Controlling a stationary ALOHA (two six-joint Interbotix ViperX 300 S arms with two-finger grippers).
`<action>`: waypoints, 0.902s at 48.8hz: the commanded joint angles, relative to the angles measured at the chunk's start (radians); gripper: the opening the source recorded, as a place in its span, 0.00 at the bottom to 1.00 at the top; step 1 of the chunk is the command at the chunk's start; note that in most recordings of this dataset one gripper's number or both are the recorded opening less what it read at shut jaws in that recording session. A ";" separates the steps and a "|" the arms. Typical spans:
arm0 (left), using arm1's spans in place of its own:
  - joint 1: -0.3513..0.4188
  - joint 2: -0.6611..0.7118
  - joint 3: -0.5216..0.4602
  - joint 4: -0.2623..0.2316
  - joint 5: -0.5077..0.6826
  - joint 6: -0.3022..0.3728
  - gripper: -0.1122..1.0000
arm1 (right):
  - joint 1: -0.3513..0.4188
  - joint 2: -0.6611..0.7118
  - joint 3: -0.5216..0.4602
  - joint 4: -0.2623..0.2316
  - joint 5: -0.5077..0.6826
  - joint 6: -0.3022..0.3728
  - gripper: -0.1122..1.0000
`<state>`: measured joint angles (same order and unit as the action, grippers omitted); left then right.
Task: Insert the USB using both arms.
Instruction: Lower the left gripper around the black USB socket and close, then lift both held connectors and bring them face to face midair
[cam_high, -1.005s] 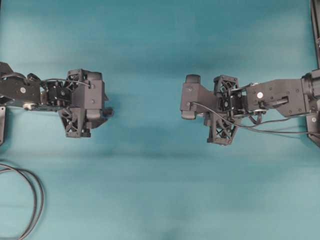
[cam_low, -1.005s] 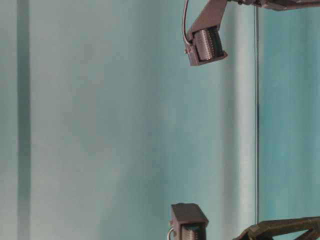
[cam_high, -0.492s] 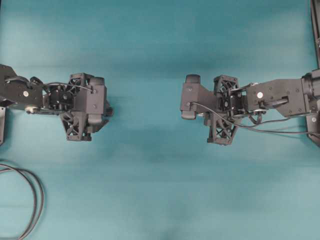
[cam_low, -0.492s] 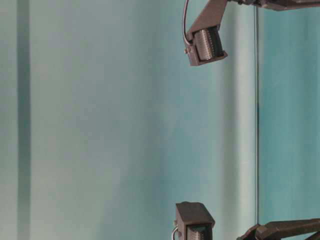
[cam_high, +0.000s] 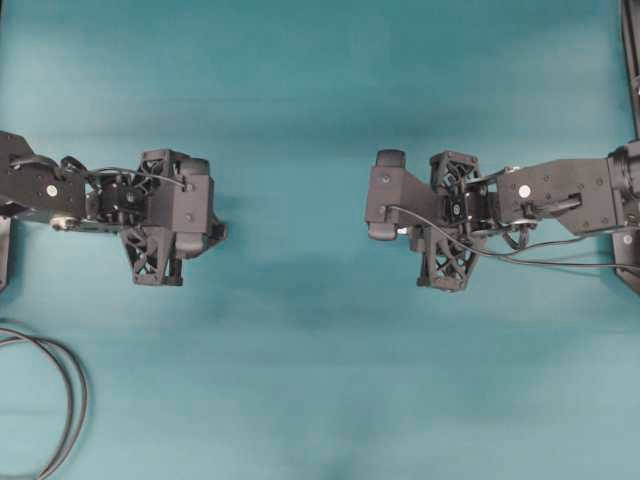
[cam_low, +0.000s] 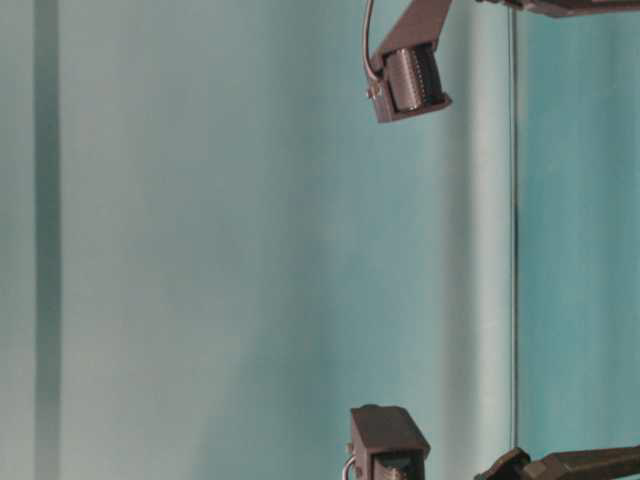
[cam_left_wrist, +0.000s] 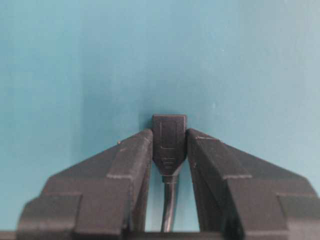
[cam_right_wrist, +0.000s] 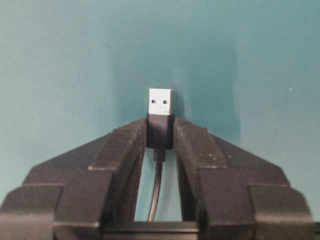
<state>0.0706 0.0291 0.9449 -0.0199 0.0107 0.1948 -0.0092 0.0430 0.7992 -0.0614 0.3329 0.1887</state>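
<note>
right gripper (cam_right_wrist: 160, 131) pinches usb (cam_right_wrist: 160, 102) (left: socket (cam_left_wrist: 169, 142)).

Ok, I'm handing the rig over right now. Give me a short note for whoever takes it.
Left end effector: shut on the socket, its opening pointing forward.
Right end effector: shut on the USB, metal tip sticking out past the fingertips.
In the overhead view both arms hang over the teal table, facing each other with a clear gap between.
Done: both ends are gripped.
Left: line up plug and socket, close the gap, push in.

left gripper (cam_left_wrist: 169, 150) narrowed, now pinching socket (cam_left_wrist: 169, 142)
</note>
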 joint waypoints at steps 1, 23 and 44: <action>0.003 0.008 -0.006 0.000 0.011 0.009 0.30 | 0.020 -0.021 -0.008 0.005 0.011 0.002 0.30; 0.002 -0.074 -0.126 -0.003 0.374 -0.023 0.30 | 0.018 -0.086 -0.034 -0.006 0.044 -0.003 0.28; 0.006 -0.212 -0.192 -0.130 0.436 -0.064 0.30 | 0.020 -0.189 -0.064 -0.021 0.118 -0.028 0.28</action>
<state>0.0660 -0.1289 0.7731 -0.1104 0.4418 0.1457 0.0092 -0.0966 0.7578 -0.0782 0.4495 0.1657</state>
